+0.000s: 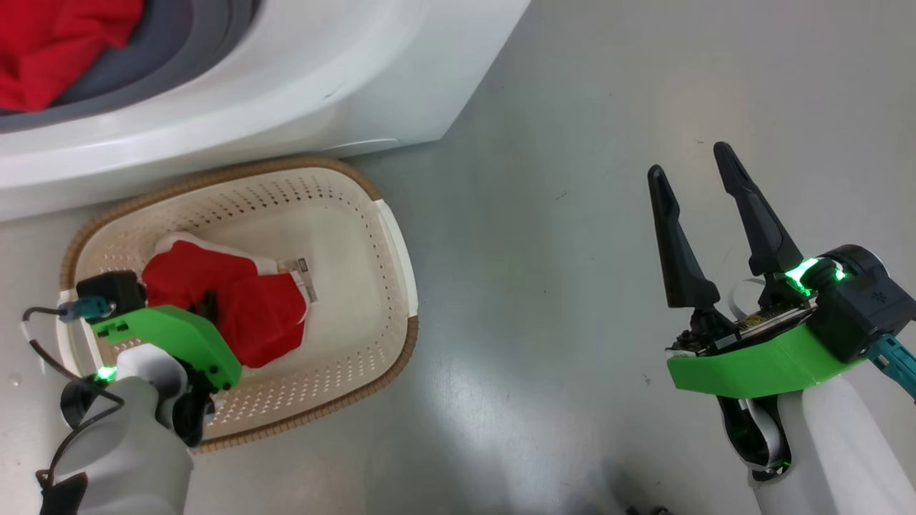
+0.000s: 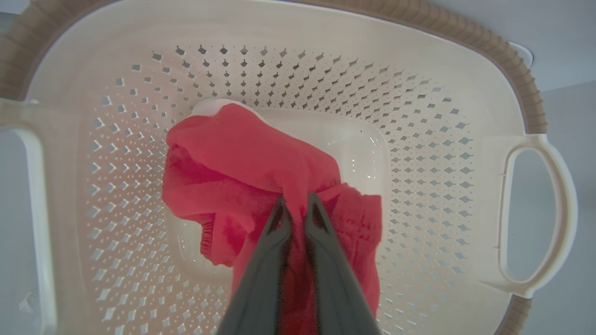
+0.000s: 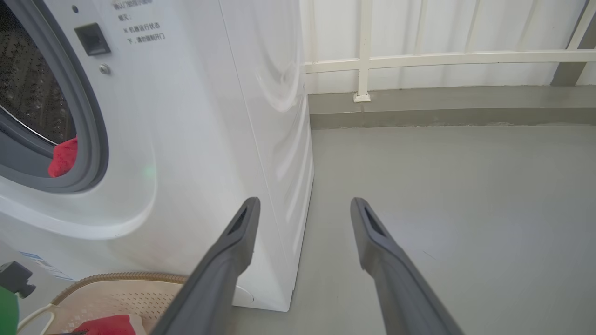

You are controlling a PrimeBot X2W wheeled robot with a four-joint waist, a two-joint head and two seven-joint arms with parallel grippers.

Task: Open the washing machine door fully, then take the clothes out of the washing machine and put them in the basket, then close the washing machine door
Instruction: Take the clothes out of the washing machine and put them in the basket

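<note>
1. Step in hand, as judged: setting a red garment [image 2: 242, 158] down in the basket [image 2: 419, 70]. Best done by parting the jaws only once the cloth sits low on the base, then lifting straight up so no fold snags a finger and rides out.
2. Left gripper [image 2: 294, 204]: pressed together, pinching a fold of the red garment, whose bulk lies on the basket's base.
3. Left arm: wrist bent downward, fingers pointing into the basket.
4. Right gripper [image 1: 688, 159]: spread wide, empty, over bare floor [image 1: 572, 286], well apart from the basket.
5. Remaining clothes [image 1: 57, 50]: red, lying in the mouth of the washing machine [image 1: 322, 79], just behind the basket.
</note>
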